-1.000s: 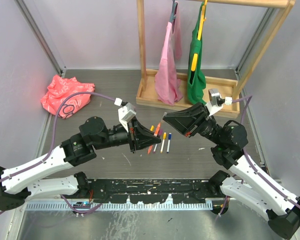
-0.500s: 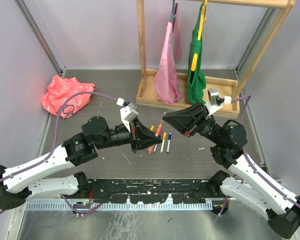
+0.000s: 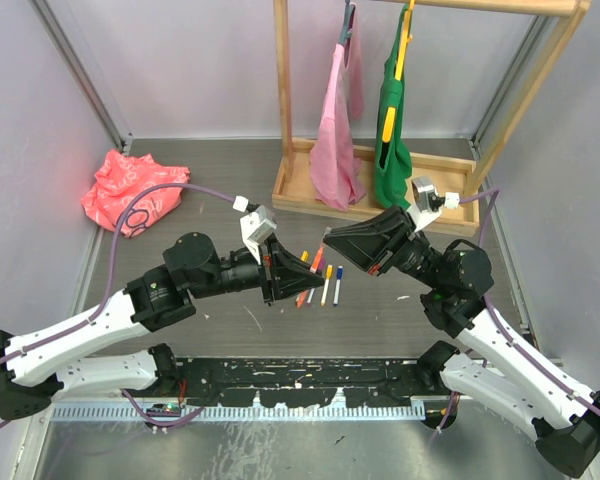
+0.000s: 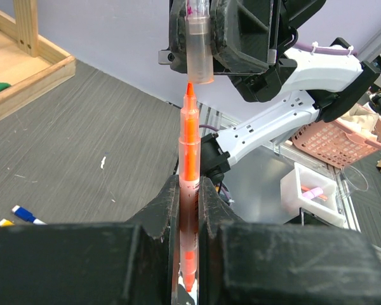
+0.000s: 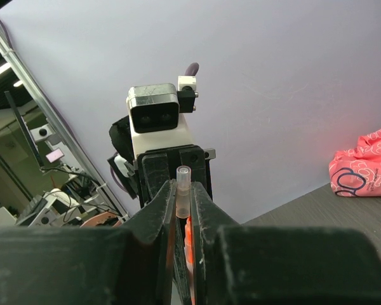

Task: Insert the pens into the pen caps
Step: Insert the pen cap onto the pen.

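Now left claw (image 4: pixel 189 190) clamps orange pen (image 4: pixel 189 143), tip pointing at cap (image 4: pixel 199 47) clamped in right claw (image 5: pixel 184 190), off-centre.

Pens (image 3: pixel 325 284) lie on table (image 3: pixel 210 170) before the rack (image 3: pixel 282 100)

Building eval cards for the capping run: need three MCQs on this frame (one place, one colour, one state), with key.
1. Where do the loose pens lie?
A) on the table between the two arms
B) standing in a cup
C) on a shelf

2. What colour is the pen in the left end effector?
A) blue
B) orange
C) green

3. How does that pen stand to the cap in the right end effector?
A) fully capped
B) tip at the cap's mouth, not pushed in
C) pointing away from it

Key:
1 A: the top view shows them flat on the table.
2 B: barrel and tip show orange in the left wrist view.
3 B: the whole tip is still visible below the cap.
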